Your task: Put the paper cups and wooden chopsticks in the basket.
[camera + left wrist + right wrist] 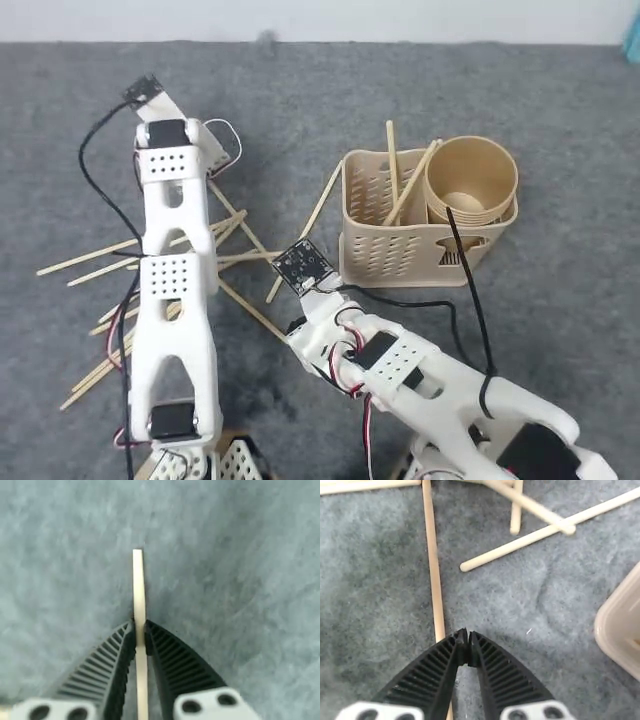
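Stacked paper cups point(470, 175) in beige basket point(400, 255), wooden chopsticks point(433, 555) loose beside

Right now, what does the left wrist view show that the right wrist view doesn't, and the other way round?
Left wrist view: the left gripper shut on one chopstick, which sticks out past its tip. Right wrist view: the right gripper shut with nothing in it, loose chopsticks lying on the carpet, and a corner of the basket. Both: a shut gripper above the same grey carpet.
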Available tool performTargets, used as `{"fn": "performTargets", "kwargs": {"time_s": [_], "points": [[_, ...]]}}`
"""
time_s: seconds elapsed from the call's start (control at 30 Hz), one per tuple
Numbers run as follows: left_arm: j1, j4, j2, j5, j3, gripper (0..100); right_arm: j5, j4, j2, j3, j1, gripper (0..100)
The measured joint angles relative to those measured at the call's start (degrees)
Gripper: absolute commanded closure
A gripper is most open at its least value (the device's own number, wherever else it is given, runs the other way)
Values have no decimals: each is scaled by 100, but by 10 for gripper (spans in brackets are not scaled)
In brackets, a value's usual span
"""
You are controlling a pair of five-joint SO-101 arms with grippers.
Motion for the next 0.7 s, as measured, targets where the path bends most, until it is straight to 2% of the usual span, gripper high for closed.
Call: {"fn": "performTargets", "kwargs": {"time_s": [0.23, 0.5, 0.6, 0.7], "points": [[-26, 97, -844, -422, 9, 991, 0, 0, 0, 0, 0, 991], [-360, 97, -1741, -730, 18, 991, 0, 0, 0, -35, 70, 991], [-484, 97, -2198, -738, 369, 991, 0, 0, 44, -35, 79, 991], [-554, 97, -2831, -756, 1248, 991, 0, 0, 53, -35, 79, 991]]}}
